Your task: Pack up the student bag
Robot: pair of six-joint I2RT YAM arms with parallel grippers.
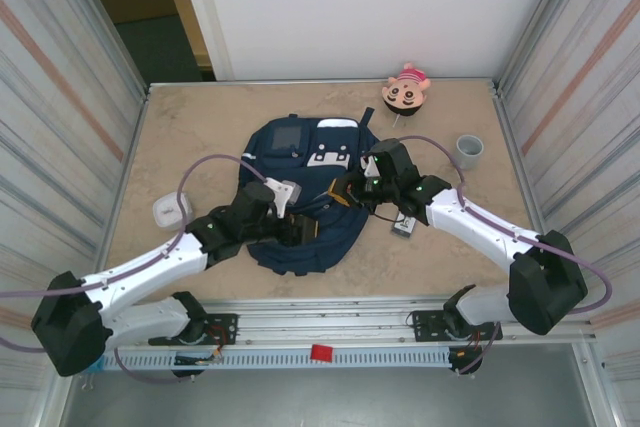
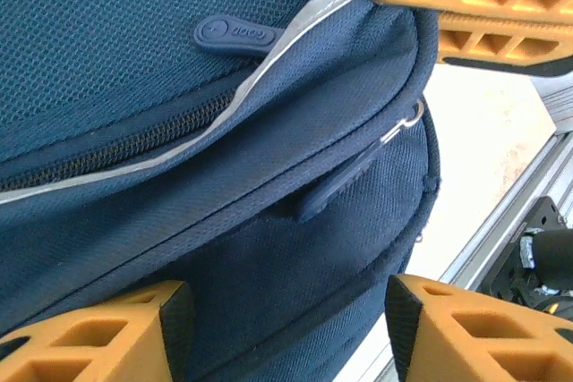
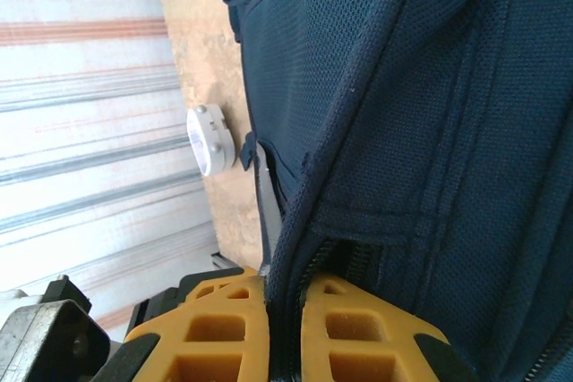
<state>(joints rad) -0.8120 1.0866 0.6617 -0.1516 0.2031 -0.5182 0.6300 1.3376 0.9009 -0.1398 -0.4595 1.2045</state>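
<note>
Near the middle of the table (image 1: 200,117) the student bag (image 1: 300,162) is lying; right gripper (image 3: 285,328) is pinching its edge (firmly, please), left gripper (image 2: 285,310) is hovering open, needing to grab the zip tab (image 2: 345,187) squarely

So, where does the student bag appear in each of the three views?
Top external: the student bag lies mid-table, between the two arms.
Left wrist: it covers the left and centre, above the open left fingers.
Right wrist: it covers the right side, its edge pinched between the right fingers.
Shared landmark: the beige table beside it.
</note>
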